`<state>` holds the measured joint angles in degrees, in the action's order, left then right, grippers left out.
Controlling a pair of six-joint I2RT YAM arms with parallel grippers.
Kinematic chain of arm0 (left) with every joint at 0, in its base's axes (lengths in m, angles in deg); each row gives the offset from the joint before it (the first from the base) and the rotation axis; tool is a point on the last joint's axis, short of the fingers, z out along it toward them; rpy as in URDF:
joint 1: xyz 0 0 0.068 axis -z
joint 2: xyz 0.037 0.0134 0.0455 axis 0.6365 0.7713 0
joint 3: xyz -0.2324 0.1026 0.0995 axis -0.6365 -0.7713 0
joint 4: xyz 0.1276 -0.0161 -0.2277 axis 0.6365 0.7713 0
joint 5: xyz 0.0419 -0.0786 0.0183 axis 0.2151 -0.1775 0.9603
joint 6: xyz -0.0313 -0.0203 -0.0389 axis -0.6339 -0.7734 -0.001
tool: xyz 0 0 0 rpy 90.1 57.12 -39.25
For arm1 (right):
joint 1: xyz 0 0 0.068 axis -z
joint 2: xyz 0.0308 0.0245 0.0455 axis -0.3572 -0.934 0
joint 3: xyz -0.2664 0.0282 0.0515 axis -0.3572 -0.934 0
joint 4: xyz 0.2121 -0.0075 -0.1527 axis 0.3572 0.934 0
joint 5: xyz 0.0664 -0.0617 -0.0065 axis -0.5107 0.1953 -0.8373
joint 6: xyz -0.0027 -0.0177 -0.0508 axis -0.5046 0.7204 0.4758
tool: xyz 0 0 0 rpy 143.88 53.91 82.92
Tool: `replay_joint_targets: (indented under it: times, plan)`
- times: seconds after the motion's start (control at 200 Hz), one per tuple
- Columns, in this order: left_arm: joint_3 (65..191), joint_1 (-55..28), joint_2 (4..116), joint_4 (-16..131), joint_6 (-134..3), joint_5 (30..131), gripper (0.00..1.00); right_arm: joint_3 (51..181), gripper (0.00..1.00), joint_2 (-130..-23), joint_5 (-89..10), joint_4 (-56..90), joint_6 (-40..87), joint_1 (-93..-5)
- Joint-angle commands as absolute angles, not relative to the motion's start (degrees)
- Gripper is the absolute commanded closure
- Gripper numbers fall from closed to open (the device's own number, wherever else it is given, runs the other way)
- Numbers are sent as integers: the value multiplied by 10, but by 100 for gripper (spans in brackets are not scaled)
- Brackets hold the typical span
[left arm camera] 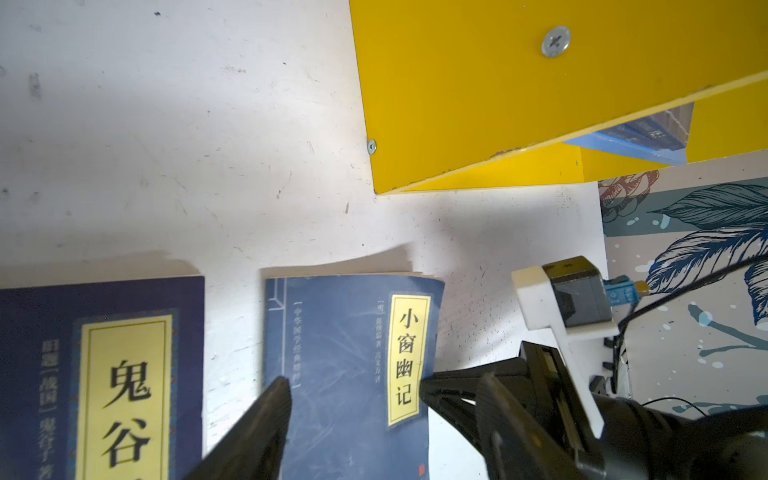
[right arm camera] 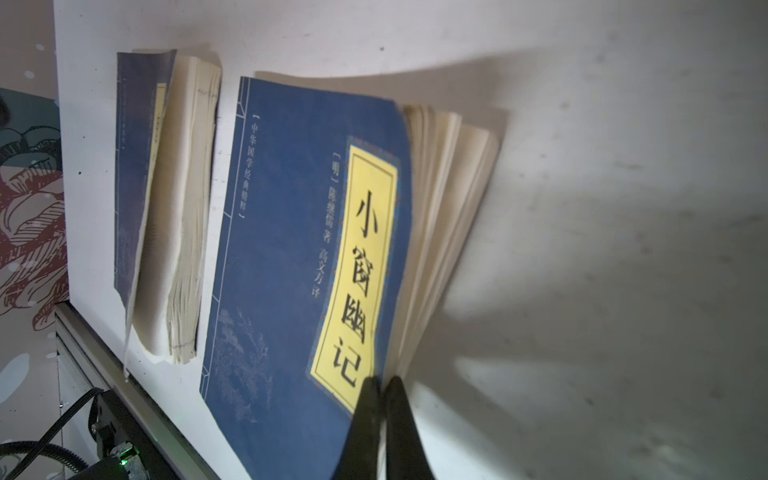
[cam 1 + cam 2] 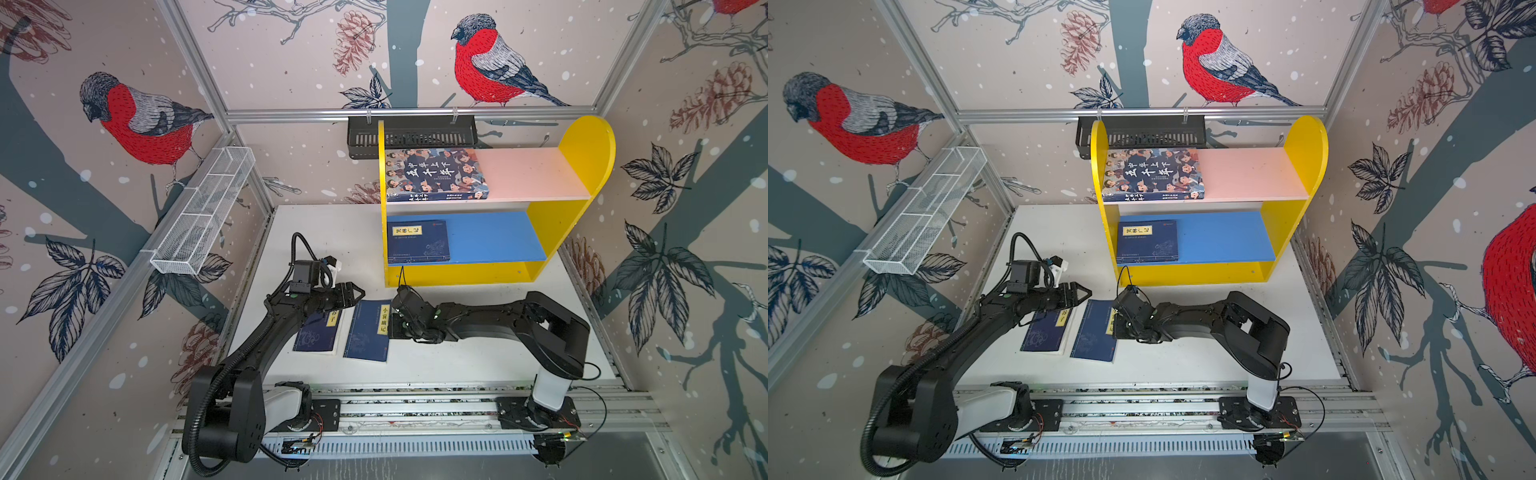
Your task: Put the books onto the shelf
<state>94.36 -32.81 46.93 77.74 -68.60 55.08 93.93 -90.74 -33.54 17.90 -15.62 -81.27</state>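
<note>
White table [image 3: 340, 232], right gripper [image 2: 384, 384] pinching navy book [image 2: 291, 249], left gripper [image 1: 353, 384] spread

On the table [image 3: 457, 353], one navy paperback [image 2: 286, 257] bears a yellow label [image 2: 361, 266] reading 小窗幽记. Beside the label stands 陈继儒 著, 高文方 译, and toward the spine 中华国学经典精粹. In a top view the neighbouring paperback [image 3: 316, 336], at 9 o'clock of it, shows 鬼谷 in black on yellow, with the rest cut off. The thick book [image 3: 434, 174] on the pink board [image 3: 532, 174] reads 中华上下五千年 on its cover. At 6 o'clock of it, the shelved paperback [image 3: 417, 245] on the blue board [image 3: 490, 237] reads 笑林广记.
</note>
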Motion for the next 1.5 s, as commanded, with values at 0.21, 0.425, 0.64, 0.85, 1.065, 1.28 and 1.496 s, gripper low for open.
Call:
replay_joint_targets:
  times: [0.21,0.425,0.64,0.85,1.065,1.28,1.496]
  plan:
    - [922,-329,476,745,-710,503,28,864,90,-792,-298,266,-102,-773]
    - [878,-329,500,662,-754,423,28,800,63,-671,-311,265,-83,-740]
    - [861,-324,533,615,-735,421,29,713,54,-573,-374,175,-111,-700]
    - [840,-289,564,560,-745,423,29,688,48,-585,-427,109,-121,-686]
    - [825,-266,577,542,-748,430,29,702,47,-653,-447,78,-127,-690]
    - [803,-254,583,512,-751,434,29,707,47,-667,-438,82,-127,-692]
    - [796,-247,613,487,-754,434,29,710,47,-679,-430,81,-128,-694]
